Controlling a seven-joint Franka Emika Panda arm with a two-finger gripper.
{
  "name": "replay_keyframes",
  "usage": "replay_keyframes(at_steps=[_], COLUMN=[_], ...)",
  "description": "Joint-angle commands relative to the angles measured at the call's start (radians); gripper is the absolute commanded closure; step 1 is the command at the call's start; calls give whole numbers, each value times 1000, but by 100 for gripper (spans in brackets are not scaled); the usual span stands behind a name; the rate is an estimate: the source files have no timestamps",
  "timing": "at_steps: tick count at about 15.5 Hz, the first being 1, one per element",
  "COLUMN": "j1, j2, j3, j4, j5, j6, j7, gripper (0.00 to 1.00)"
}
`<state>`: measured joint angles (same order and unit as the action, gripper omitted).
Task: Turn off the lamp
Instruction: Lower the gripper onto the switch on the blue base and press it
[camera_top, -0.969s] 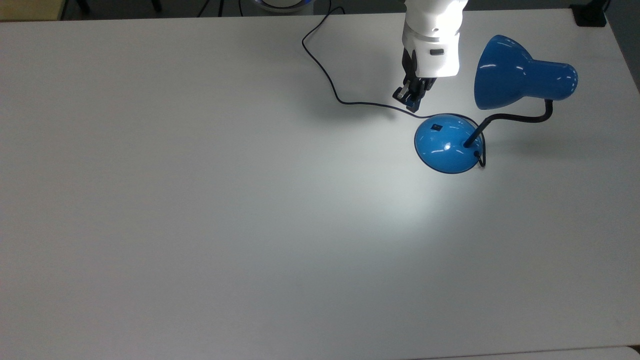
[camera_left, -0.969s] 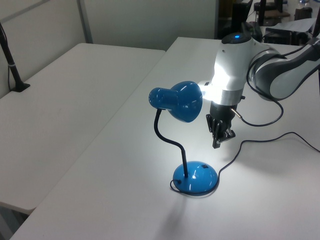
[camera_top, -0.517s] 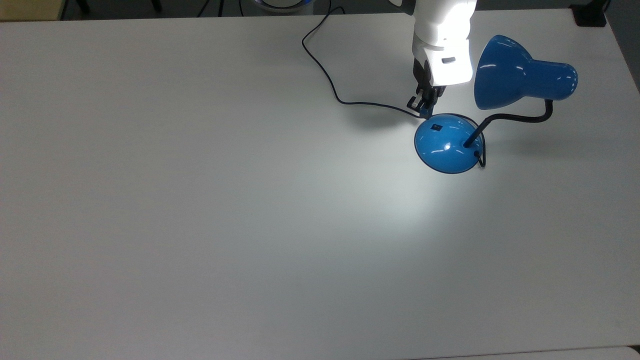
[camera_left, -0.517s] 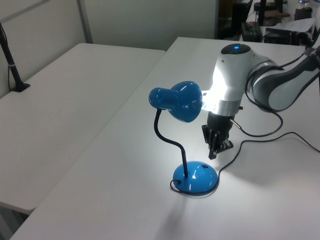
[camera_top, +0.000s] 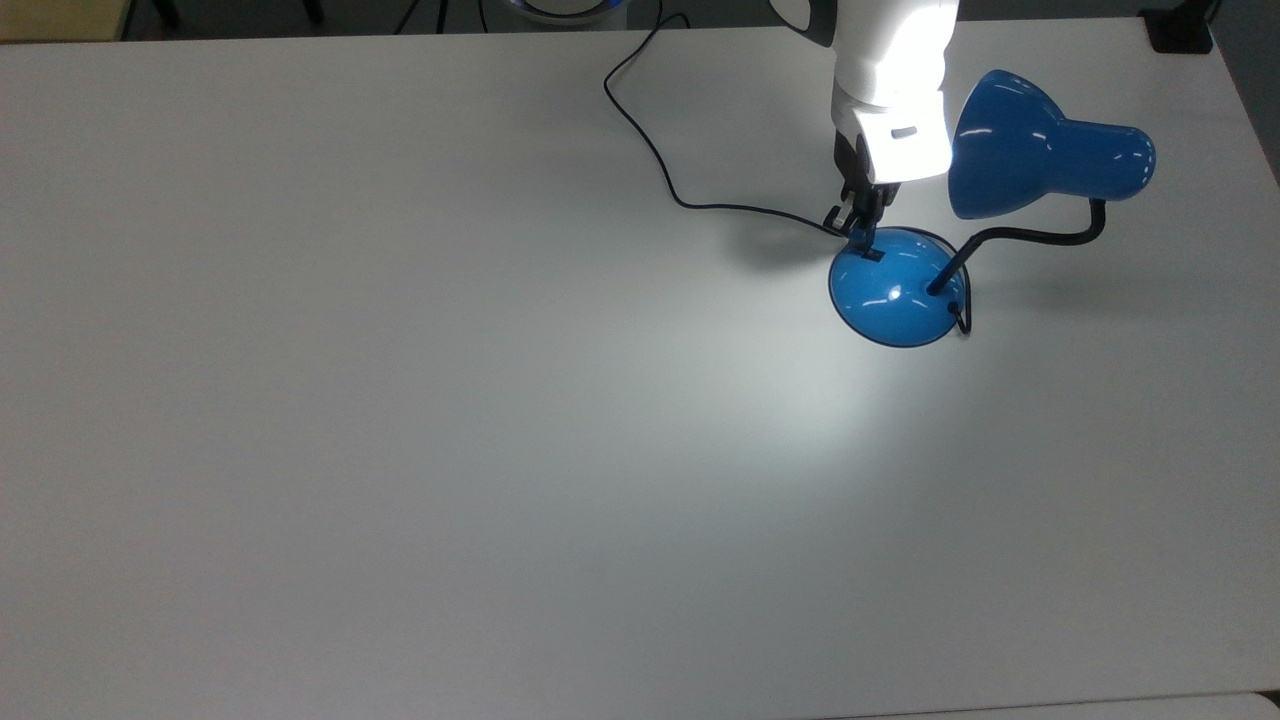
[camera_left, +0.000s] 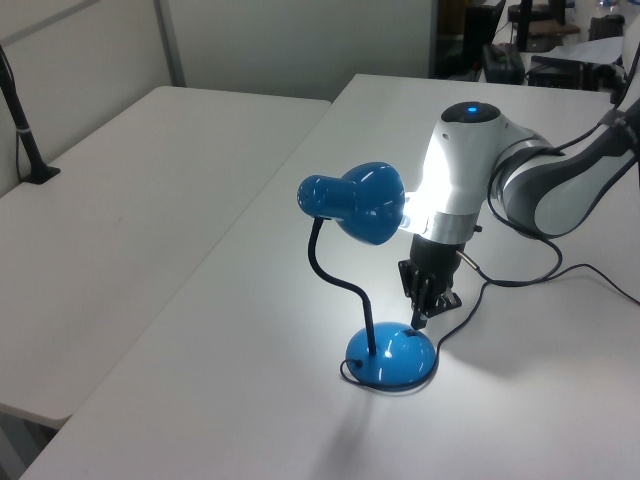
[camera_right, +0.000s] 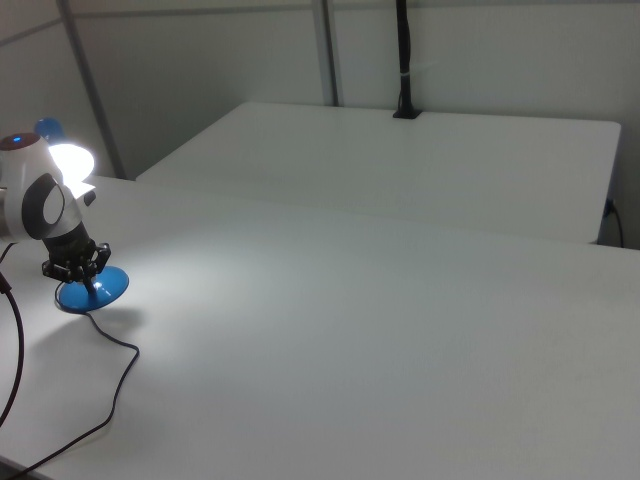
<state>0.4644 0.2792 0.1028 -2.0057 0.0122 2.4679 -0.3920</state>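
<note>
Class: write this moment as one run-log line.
gripper: at switch on lamp base | lamp: lit | table: glow patch

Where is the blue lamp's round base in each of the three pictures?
Top view: the lamp's base sits right of centre, in the upper half.
Left view: base low, right of centre.
Right view: base at far left, mid-height.
Shared landmark: the gripper right above it.

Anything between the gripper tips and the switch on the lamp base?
Nothing. In the top view the gripper is right at the switch on the lamp base; the cord passes beside it.
</note>
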Motion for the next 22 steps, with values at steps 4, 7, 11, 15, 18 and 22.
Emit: replay_keyframes(at_steps=[4,7,11,15,18,22], j1=[2,2,3,3,3,3], j2=[26,28,3,-12,-9,6], j3=[0,0,0,0,0,0], j4=[-2,-2,-2,1,13,21], j5=[23,23,23,23,23,25], j6=[22,22,-1,-27,-27,-18], j7=[-37,-37,-28,-22,-19,-21], gripper=[100,100,100,100,100,100])
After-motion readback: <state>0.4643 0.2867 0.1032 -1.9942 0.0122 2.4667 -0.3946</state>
